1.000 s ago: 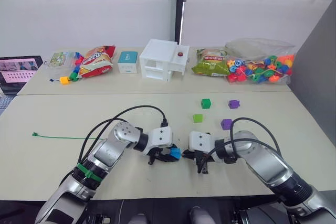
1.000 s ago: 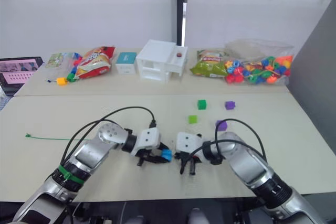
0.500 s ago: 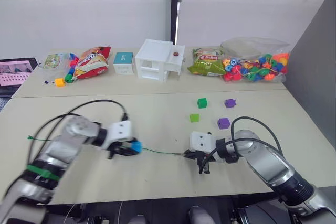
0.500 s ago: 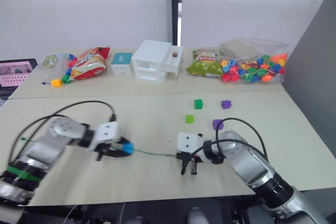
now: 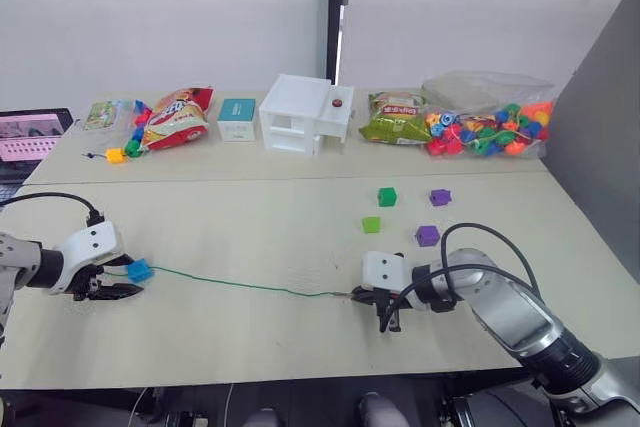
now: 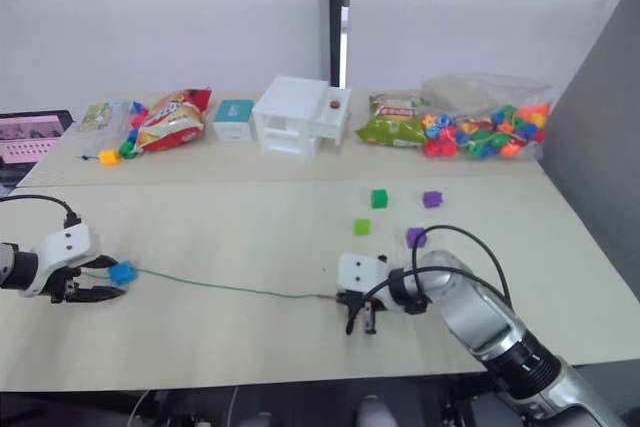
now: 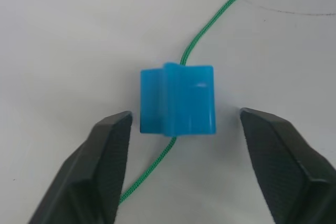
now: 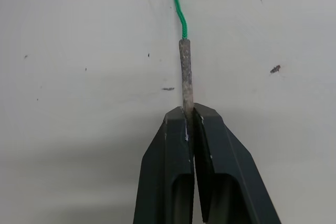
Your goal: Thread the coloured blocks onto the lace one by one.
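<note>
At the far left of the table (image 5: pixel 250 347), the left gripper (image 7: pixel 181 129) is sitting with its two black fingers spread apart, released, with the light blue block (image 7: pixel 178 99) lying on the tabletop between them and touching neither. The lace (image 5: pixel 240 284) is passing through that block and running as a thin green line rightward across the near part of the table. Its stiff pale tip (image 8: pixel 185 72) is being pinched by the right gripper (image 8: pixel 189 116), whose fingers are clenched together on it, just in front of the robot toward the right. Beyond that gripper, the other blocks are lying loose on the table: a green block (image 5: pixel 371 225) nearest, another green block (image 5: pixel 387 196) behind it, a purple block (image 5: pixel 428 236) to the right, and a second purple block (image 5: pixel 440 197) farther back.
</note>
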